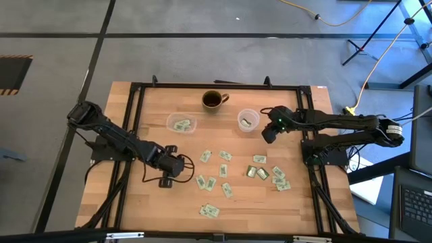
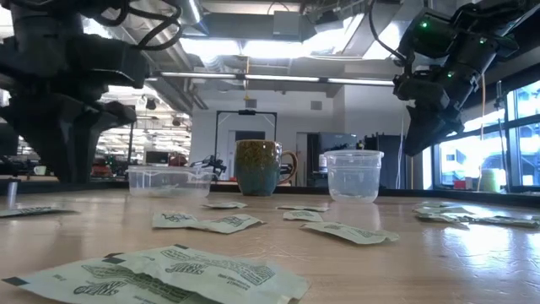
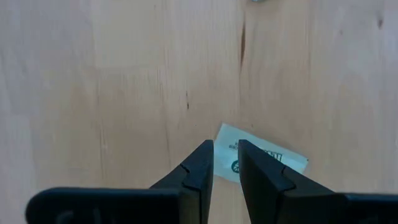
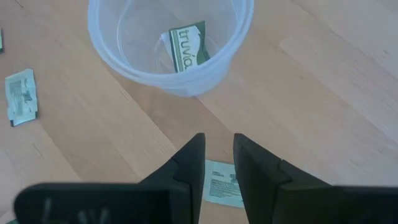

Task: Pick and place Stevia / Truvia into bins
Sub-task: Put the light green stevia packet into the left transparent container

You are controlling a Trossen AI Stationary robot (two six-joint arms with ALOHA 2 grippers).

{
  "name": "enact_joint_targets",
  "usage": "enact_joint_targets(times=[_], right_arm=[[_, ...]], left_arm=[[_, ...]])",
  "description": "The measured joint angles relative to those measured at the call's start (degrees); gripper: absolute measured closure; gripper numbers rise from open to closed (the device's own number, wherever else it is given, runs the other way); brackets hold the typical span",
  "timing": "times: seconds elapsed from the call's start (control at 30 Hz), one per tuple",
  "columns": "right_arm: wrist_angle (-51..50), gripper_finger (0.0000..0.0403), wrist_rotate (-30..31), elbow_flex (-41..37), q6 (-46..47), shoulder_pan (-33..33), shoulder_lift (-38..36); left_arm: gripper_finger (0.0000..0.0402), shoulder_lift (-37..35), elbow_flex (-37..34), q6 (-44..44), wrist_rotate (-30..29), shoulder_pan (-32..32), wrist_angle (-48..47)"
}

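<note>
- Wooden table (image 1: 135, 202): the work surface, with the containers lined up along the far side and loose packets spread across the near half, in reach of both arms.
- Left gripper (image 3: 225, 146): low over the left-centre of the table, pointed straight down. Its fingers stand narrowly parted and hold nothing, probably lined up for a pinch on the packet (image 3: 273, 160) lying flat just beyond the fingertips.
- Right gripper (image 4: 219, 140): raised above the table just beside the round cup. Its fingers are also slightly apart and empty, and another packet (image 4: 221, 183) lies on the wood beneath them.
- Shallow clear tub (image 1: 170, 120): on the left arm's side of the far row, already holding at least one packet, so it likely serves that arm.
- Dark mug (image 1: 214, 100): between the two clear containers and slightly behind them. It appears to play no part in the sorting.
- Clear round cup (image 4: 112, 56): nearest the right arm, upright, with one green-and-white "truvia" packet (image 4: 186, 48) leaning against its inner wall.
- Loose packets (image 1: 226, 189): over a dozen remain flat on the table, mostly singly with a small cluster on the right, so most of the job is not yet done. Being thin paper, each probably needs a pinch close to the wood.
</note>
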Motion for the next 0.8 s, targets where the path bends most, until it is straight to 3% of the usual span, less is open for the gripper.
enact_joint_targets(times=[0.33,0.8], right_arm=[[0.1,0.0315,0.0,0.0,1.5,0.0,0.0],[0.0,0.0315,0.0,0.0,1.5,0.0,0.0]], left_arm=[[0.0336,0.6,-4.1,0.1,1.0,0.0,6.4],[0.0366,4.4,-5.3,0.0,1.0,0.0,7.3]])
